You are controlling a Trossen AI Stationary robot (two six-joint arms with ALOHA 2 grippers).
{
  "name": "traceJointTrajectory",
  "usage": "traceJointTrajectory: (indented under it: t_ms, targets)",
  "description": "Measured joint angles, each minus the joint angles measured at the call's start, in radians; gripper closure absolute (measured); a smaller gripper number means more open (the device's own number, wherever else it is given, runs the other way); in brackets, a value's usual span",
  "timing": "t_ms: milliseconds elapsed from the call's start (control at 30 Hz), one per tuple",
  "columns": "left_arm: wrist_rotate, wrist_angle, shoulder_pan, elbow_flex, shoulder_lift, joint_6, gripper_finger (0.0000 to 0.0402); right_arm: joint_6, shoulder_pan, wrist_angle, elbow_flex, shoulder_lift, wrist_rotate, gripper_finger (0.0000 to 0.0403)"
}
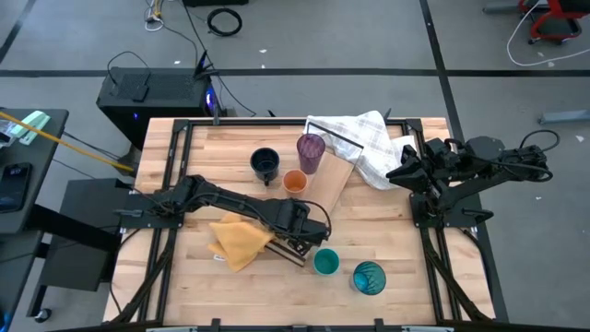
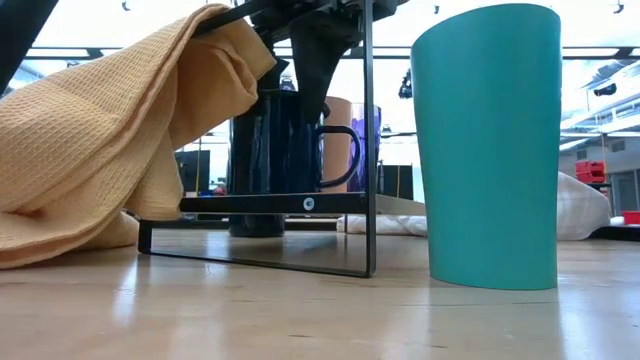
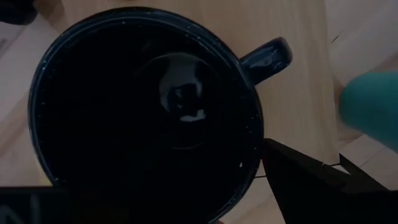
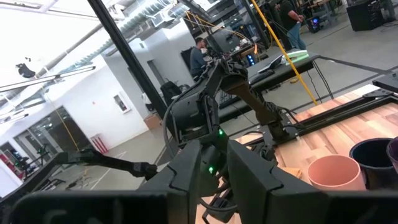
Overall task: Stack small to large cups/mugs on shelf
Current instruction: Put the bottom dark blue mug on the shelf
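On the wooden table (image 1: 387, 304), a yellow cloth (image 1: 238, 242) lies crumpled.

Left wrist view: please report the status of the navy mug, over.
Left gripper open, astride navy mug. Mug upright on shelf. Right gripper parked by white towel. Yellow cloth close beside left gripper.

arms: black, jointed | right arm (image 1: 461, 166): looped black cables | wrist: green lights

navy mug (image 3: 149, 112) | teal cup (image 2: 490, 145) | yellow cloth (image 1: 241, 242) | purple tumbler (image 1: 311, 152)
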Motion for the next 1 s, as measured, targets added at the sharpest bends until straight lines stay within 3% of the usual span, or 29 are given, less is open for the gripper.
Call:
traceJointTrajectory:
  t_ms: [633,1000]
  targets:
    - [-0.031,-0.093,0.0,0.0,0.0,-0.02,0.0195,0.0,0.0,0.0,0.0,0.0,0.0,0.0316]
    - [-0.019,-0.049,-0.001,0.0,-0.006,0.006,0.0177,-0.007,0.0,0.0,0.0,0.0,-0.01,0.0316]
